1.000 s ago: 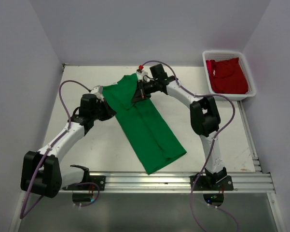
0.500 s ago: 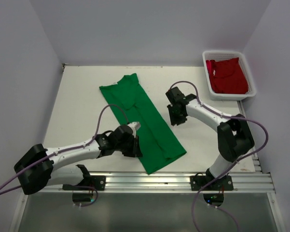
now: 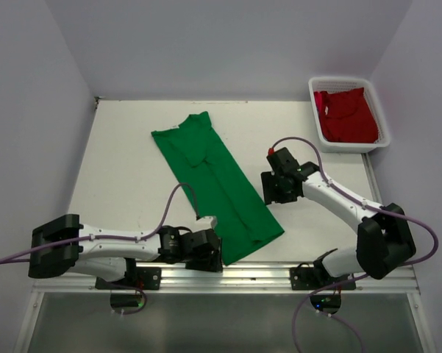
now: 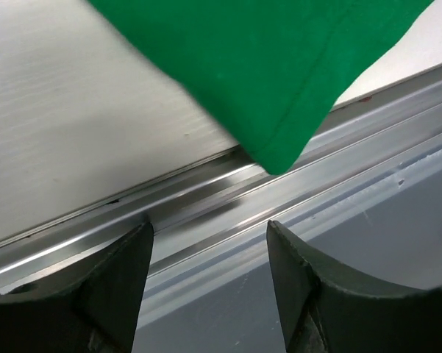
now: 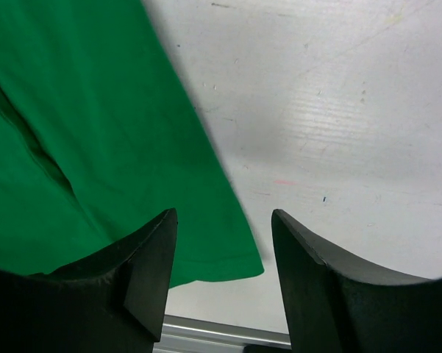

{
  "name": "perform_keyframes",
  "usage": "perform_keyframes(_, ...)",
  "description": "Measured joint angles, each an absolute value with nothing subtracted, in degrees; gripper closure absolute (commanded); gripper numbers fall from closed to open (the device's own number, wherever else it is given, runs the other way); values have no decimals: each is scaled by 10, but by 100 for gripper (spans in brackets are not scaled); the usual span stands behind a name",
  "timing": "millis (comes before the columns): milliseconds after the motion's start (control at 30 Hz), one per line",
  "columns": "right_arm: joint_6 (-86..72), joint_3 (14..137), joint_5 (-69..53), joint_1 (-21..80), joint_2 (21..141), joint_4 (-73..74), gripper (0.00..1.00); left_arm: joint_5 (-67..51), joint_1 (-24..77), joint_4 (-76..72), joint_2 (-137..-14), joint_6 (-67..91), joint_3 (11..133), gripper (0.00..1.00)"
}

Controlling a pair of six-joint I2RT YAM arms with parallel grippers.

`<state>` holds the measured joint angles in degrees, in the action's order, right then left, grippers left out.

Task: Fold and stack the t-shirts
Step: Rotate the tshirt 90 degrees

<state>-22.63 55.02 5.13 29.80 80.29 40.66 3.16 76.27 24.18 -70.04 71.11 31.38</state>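
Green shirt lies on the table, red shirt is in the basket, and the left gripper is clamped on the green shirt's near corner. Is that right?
Not quite. The left gripper is open and holds nothing. The near corner of the green shirt lies just ahead of its fingers, as the left wrist view shows. The rest stands: the red shirt is in the basket.

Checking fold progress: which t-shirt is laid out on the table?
The green t-shirt, lying flat as a long strip on the table. The red t-shirt is bunched in the white basket.
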Motion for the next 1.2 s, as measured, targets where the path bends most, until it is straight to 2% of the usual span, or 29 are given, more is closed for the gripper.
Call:
perform_keyframes(100,-231,531,37,296,803,399,43,52,775,230,-720,736,325,32)
perform_keyframes(167,-233,523,30,294,803,396,48,69,779,231,-719,758,326,32)
perform_keyframes(267,-235,518,19,291,802,385,74,110,785,248,-710,786,331,34)
perform_keyframes(300,-234,517,17,291,802,382,100,125,785,263,-703,795,334,35)
perform_keyframes(333,-232,517,15,290,802,379,100,145,785,280,-695,802,340,37)
perform_keyframes(367,-235,517,9,289,803,374,100,168,786,302,-686,807,349,47)
perform_keyframes(400,-235,518,1,289,805,369,100,191,786,321,-675,812,360,64)
perform_keyframes(500,-234,528,-22,288,820,361,100,274,783,371,-654,808,406,98)
perform_keyframes(600,-235,533,-51,288,837,346,100,331,733,365,-639,753,442,100)
perform_keyframes(767,-236,514,-87,289,835,325,100,340,534,243,-663,589,442,100)
perform_keyframes(900,-245,465,-103,308,819,316,100,311,409,153,-784,483,475,100)
perform_keyframes(1000,-255,437,-112,336,808,315,100,280,352,110,-876,435,521,100)
perform_keyframes(1200,-279,409,-116,383,789,308,100,239,295,58,-1003,385,609,100)
